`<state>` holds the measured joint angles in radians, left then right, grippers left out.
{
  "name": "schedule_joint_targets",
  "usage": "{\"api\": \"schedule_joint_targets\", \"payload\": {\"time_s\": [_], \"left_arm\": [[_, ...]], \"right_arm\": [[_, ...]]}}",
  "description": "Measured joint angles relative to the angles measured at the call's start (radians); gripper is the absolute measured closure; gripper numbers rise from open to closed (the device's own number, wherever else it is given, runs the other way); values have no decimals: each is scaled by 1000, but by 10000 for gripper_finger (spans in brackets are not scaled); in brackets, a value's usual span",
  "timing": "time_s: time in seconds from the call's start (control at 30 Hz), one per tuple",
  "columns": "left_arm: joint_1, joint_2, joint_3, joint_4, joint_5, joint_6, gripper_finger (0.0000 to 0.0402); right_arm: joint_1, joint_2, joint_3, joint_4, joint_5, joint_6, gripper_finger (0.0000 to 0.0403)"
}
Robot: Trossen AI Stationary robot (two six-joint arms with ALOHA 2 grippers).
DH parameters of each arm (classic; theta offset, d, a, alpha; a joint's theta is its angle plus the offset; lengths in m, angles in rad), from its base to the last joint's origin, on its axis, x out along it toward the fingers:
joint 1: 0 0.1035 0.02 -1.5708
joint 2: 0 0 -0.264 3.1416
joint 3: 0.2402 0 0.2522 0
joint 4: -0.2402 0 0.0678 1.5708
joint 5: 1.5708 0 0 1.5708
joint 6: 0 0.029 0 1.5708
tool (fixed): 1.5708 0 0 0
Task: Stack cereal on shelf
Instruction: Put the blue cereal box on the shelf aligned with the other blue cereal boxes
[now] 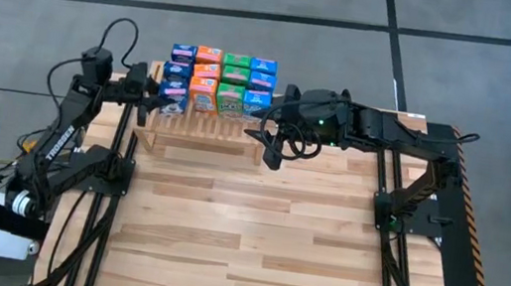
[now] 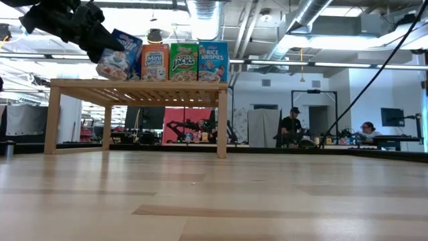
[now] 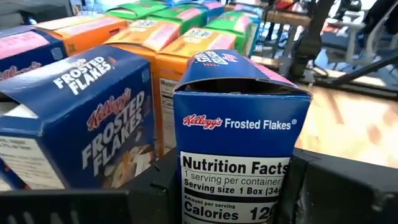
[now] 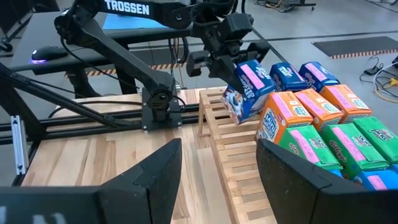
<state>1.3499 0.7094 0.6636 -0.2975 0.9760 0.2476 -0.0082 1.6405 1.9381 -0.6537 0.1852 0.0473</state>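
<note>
The left tool (image 4: 233,46) pinches a blue Frosted Flakes box (image 4: 246,91) between its two fingers and holds it tilted, above the left end of the shelf (image 1: 200,127). In the high view this tool (image 1: 156,99) is in the upper left part of the frame, at the left edge of the group of boxes. In the low view the held box (image 2: 119,56) is at the upper left, leaning, partly hidden by the dark tool, and just beside the orange box (image 2: 154,62) that stands upright on the shelf (image 2: 137,86). In the left wrist view the held box (image 3: 239,134) fills the centre, with its nutrition label facing the camera, and another blue box (image 3: 81,118) stands close on its left side.

The other cereal boxes (image 1: 222,81) stand in rows on the far part of the shelf: blue, orange, green and blue from left to right in the high view. The near slats are bare.

The right tool (image 1: 270,145) is in the upper middle of the high view, at the right end of the shelf, over the table (image 1: 261,244). Its fingers (image 4: 152,180) are spread apart and they hold nothing.

Two persons (image 2: 291,126) are in the room behind the table, far at the right of the low view.
</note>
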Motion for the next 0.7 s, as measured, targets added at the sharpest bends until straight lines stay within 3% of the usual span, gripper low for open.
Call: {"api": "schedule_joint_targets", "payload": {"time_s": [0.2,0.47,0.7], "left_arm": [[-37,0,0,-18,-129,33,262],[-58,-1,1,-36,-139,30,259],[-58,-29,1,-37,-180,29,193]], "right_arm": [[0,0,0,0,0,-3,170],[0,0,0,0,0,-3,170],[0,0,0,0,0,-3,170]]}}
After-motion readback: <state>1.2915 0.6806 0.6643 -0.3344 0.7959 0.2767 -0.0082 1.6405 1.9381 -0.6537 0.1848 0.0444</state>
